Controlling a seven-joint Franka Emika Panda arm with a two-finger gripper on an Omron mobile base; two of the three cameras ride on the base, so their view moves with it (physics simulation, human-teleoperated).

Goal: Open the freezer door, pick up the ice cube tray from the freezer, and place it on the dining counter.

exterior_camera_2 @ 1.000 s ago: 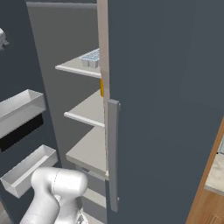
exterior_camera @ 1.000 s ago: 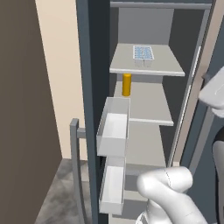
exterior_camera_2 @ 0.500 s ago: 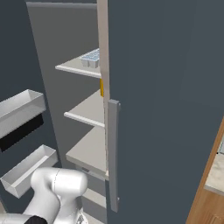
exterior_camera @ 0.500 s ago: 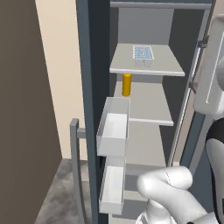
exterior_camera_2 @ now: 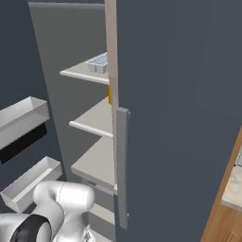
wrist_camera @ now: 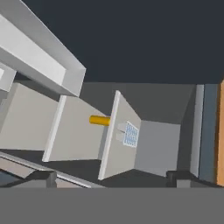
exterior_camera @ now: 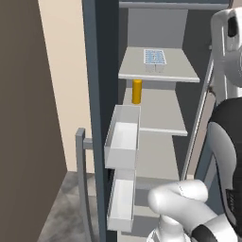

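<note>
From where I stand, the white arm (exterior_camera: 189,212) is nearest, its elbow bulging low in front of the open freezer (exterior_camera: 156,142) and its upper part rising along the right edge of the left base view. In the hand view the claw (wrist_camera: 111,177) has its two dark tips far apart at the bottom, jaws spread wide with nothing between them, and it is aimed into the compartment from outside.

Next comes the freezer door (exterior_camera: 97,118), swung open and seen edge-on in the left base view, its long grey handle (exterior_camera: 81,184) on the outer side. Two white door bins hang on its inner face, an upper bin (exterior_camera: 123,142) and a lower bin (exterior_camera: 120,201), one above the other. In the right base view the plain slate-blue door (exterior_camera_2: 179,108) stands shut beside the opening, its grey handle (exterior_camera_2: 122,165) running down its near edge.

Deeper in, light grey shelves step upward. An orange cylinder (exterior_camera: 137,91) stands upright near the left back of a middle shelf (exterior_camera: 160,118). Farthest and highest, the ice cube tray (exterior_camera: 154,58) lies flat on the upper shelf (exterior_camera: 179,71), towards the middle, well apart from the claw. In the right base view the tray peeks out from behind the shut door's edge.
</note>
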